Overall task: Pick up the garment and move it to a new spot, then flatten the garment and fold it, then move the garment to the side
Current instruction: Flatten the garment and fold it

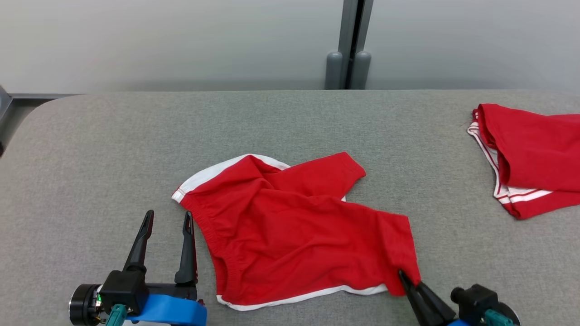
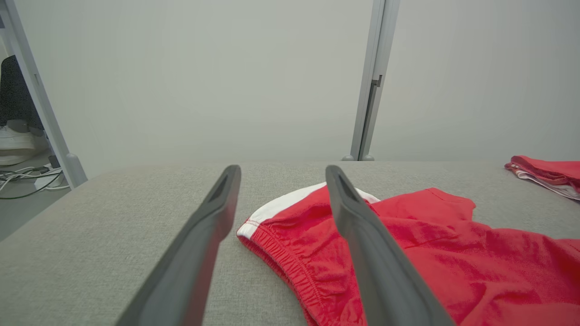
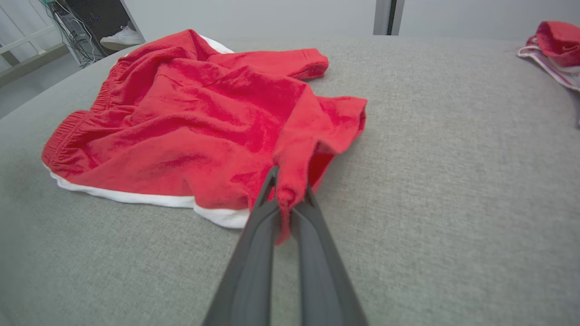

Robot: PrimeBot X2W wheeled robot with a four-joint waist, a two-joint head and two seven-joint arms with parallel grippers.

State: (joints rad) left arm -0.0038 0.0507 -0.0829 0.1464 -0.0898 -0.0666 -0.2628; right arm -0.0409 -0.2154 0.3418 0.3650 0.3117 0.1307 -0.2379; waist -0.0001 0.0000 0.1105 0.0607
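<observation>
The garment (image 1: 290,226) is a pair of red shorts with white trim, lying rumpled in the middle of the grey padded table (image 1: 90,158). My right gripper (image 1: 402,275) is shut on the hem at the garment's lower right corner; the right wrist view shows red cloth (image 3: 290,190) pinched between its fingers and pulled up into a small peak. My left gripper (image 1: 168,216) stands open just left of the elastic waistband (image 2: 290,262), with nothing between its fingers. In the left wrist view its right finger (image 2: 362,235) lies across the waistband end of the garment (image 2: 453,262).
A second red garment with white stripes (image 1: 530,158) lies at the table's far right edge, also seen as a red heap (image 3: 557,43) in the right wrist view. A grey post (image 1: 349,45) stands behind the table. Cables and a shoe (image 2: 18,145) lie on the floor beyond the left edge.
</observation>
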